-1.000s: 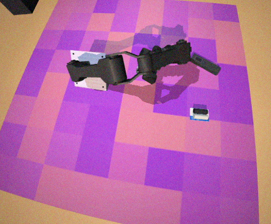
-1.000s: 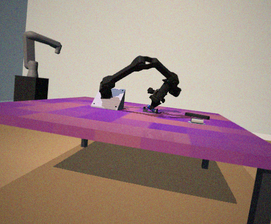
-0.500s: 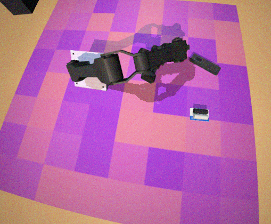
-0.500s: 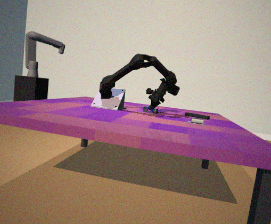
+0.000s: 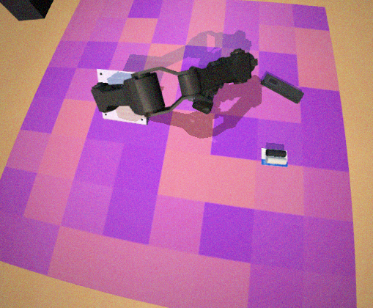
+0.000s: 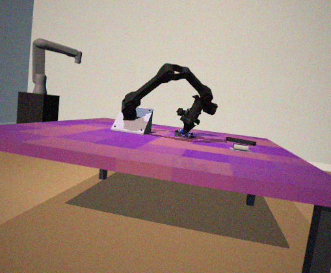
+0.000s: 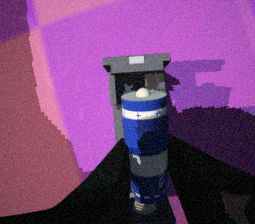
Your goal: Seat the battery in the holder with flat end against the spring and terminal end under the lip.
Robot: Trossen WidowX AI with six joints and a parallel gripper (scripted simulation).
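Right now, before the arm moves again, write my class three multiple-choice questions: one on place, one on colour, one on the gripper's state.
1. Where is the white wall-like base plate?
A) under the table
B) at the arm's foot
C) between the fingers

2. What is the battery's main colour?
A) blue
B) yellow
C) green

3. The gripper is:
A) wide open
B) shut on nothing
C) shut on the battery

1 B: the arm rises from it.
2 A: its wrapper shows blue.
3 C: the fingers flank the battery.
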